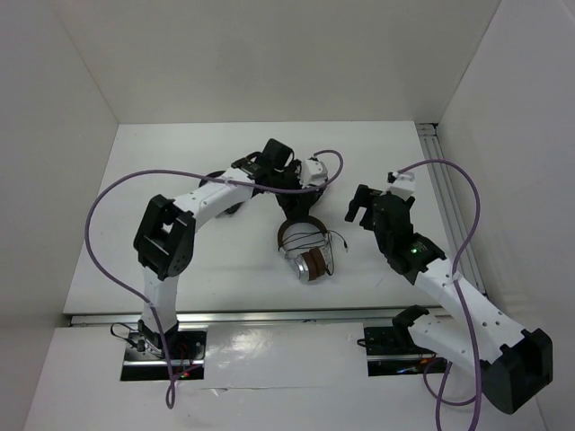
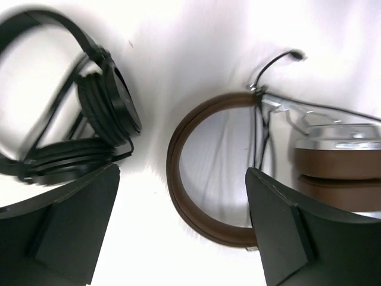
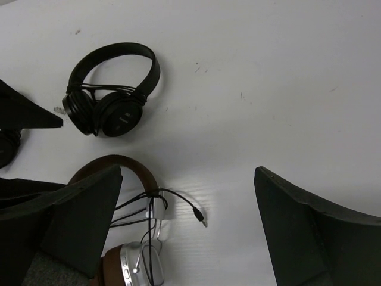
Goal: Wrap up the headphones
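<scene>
I see left claw (image 2: 181,173) released over brown-banded silver-cupped headphones (image 1: 305,253), frame centre on white worktop (image 1: 229,278) | right claw (image 3: 187,171) released

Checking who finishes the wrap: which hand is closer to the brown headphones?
Left. The left hand hangs open over the headband of the headphones; the right hand hovers apart, to their right.

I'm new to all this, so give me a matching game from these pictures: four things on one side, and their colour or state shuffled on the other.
Things:
1. headband
2. earcup
3. smaller headphones
4. left gripper

Descriptions:
a. all black
b. jaws open
c. silver
d. brown

Pairs: 1-d, 2-c, 3-a, 4-b.
</scene>
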Available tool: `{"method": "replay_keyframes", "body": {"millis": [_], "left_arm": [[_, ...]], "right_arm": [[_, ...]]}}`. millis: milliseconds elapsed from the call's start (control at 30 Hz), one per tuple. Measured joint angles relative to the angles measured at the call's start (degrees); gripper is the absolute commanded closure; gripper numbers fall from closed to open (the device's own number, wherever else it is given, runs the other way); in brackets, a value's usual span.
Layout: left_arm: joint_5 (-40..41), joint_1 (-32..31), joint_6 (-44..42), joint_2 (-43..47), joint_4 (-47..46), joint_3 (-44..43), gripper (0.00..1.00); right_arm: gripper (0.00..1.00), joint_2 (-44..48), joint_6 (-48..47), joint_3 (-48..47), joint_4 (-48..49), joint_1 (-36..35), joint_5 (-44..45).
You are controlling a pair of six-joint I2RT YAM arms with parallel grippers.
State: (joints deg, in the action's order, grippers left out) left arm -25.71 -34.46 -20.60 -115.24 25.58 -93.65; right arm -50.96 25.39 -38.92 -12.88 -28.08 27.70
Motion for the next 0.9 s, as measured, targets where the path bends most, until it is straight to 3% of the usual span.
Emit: {"method": "replay_keyframes", "body": {"millis": [200, 433, 600, 900], "left_arm": [[4.8, -2.4, 3.2, 7.3, 2.4, -2.1, 0.0], [28.8, -4.4, 23.0, 19.9, 5.2, -5.2, 0.0], [40.3, -3.2, 36.3, 43.2, 5.7, 9.3, 0.0], [45.4, -3.1, 45.7, 79.8, 12.2, 29.9, 0.0]], "right_arm": [[0.01, 0.6, 0.0, -0.4, -0.5, 0.0, -1.9], [0.01, 0.6, -1.3, -11.3, -8.0, 0.0, -5.3], [0.01, 1.0, -2.7, -22.6, -15.1, 0.1, -8.5], [0.01, 10.0, -2.8, -36.0, -32.5, -0.7, -9.2]]}}
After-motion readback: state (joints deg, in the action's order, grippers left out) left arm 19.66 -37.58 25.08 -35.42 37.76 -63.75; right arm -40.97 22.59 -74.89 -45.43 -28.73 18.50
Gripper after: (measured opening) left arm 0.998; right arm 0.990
